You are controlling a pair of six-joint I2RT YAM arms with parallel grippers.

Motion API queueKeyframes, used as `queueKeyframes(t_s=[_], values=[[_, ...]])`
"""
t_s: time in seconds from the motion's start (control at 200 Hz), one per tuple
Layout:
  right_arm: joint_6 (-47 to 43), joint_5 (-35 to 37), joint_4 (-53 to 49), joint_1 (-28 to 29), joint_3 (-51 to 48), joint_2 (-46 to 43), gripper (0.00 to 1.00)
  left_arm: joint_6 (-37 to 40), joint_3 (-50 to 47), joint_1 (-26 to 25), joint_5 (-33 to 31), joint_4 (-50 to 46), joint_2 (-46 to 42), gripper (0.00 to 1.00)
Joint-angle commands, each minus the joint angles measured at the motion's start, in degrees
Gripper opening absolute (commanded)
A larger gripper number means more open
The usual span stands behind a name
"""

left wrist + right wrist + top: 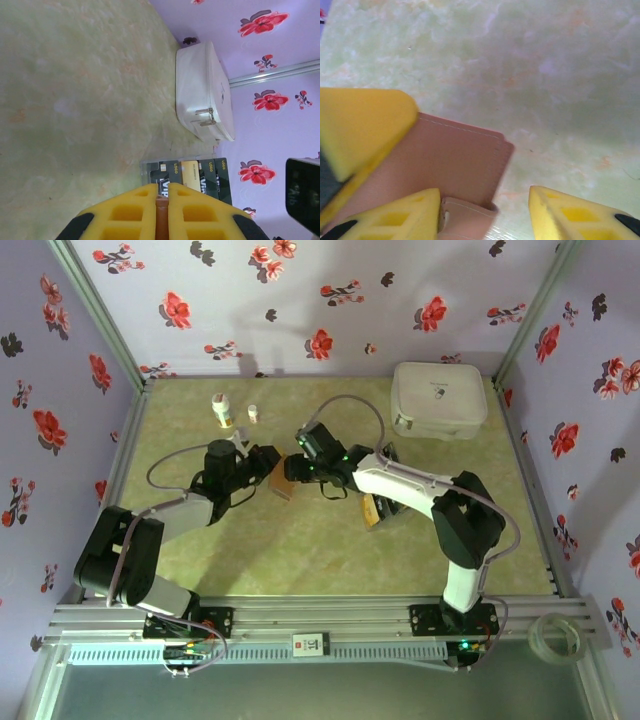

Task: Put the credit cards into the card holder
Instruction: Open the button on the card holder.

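The reddish-brown card holder is held on edge just above the table's middle, and my left gripper is shut on it. In the left wrist view its thin brown edge sits pinched between the yellow fingers. My right gripper stands open at the holder's other side. Its left fingertip is beside the holder's strap tab, and its right fingertip is apart over bare table. The holder's brown face is close below. The black and tan credit cards lie in a row in a clear tray, partly hidden by the right arm.
A large white rounded case sits at the back right. Two small bottles stand at the back left. Floral walls close in three sides. The left gripper's yellow finger crowds the right wrist view's upper left.
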Motion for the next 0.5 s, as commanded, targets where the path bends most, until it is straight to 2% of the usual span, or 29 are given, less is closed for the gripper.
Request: queueKeyframes(t_s=[0.0,0.235,0.495], values=[[-0.9,8.0,-8.5,-0.6,-3.6,-1.0,0.47,0.8,0.4,0.0,-0.6,3.1,-0.7,0.00],[-0.8,8.8,-9.2,-1.9,-7.3,-5.3,0.46,1.2,0.0,-0.1,-0.6,3.2,-0.6,0.00],[1.0,1.1,-6.6,-4.0,-9.0,-12.4,0.49,1.4,-0.7,-0.1,-0.6,3.6,-0.6,0.00]])
